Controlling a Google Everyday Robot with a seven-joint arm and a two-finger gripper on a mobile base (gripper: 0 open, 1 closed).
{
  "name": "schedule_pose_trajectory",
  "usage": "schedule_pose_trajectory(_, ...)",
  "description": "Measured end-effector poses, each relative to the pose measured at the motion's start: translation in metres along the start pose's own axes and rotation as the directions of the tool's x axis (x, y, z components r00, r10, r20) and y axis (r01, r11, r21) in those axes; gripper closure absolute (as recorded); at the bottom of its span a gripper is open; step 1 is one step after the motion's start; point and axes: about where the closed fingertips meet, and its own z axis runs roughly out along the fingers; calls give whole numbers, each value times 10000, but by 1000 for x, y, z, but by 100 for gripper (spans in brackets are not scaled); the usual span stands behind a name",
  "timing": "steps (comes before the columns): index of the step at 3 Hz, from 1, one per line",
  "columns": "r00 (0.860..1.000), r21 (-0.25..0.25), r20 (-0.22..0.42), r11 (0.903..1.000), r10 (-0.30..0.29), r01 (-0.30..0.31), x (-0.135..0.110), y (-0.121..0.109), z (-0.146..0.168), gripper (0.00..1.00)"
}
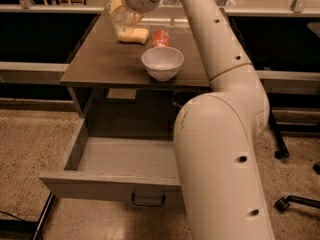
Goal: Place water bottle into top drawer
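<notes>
The water bottle (pixel 120 18), clear and crinkled, hangs in my gripper (pixel 125 6) above the back left part of the desk top (pixel 100 64). The gripper is shut on the bottle's upper part, and my wrist shows at the top of the view. The top drawer (pixel 125 159) stands pulled open below the desk. Its inside is bare grey, and its front panel with a dark pull handle (pixel 148 200) faces me. The bottle is well behind and above the drawer opening.
A white bowl (pixel 162 62) stands near the desk's front edge. A red can (pixel 161 37) and a yellow sponge (pixel 133 34) lie behind it. My thick arm (pixel 220 149) covers the drawer's right side. Chair casters (pixel 295 201) stand on the floor at right.
</notes>
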Motion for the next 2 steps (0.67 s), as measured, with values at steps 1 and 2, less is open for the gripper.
schedule_pose_trajectory(1,9938,240,217,9938,-1093,1088,-8,-12,2,100)
schedule_pose_trajectory(2,9379,673,916,9418,-3346,3294,-43,-50,-13,100)
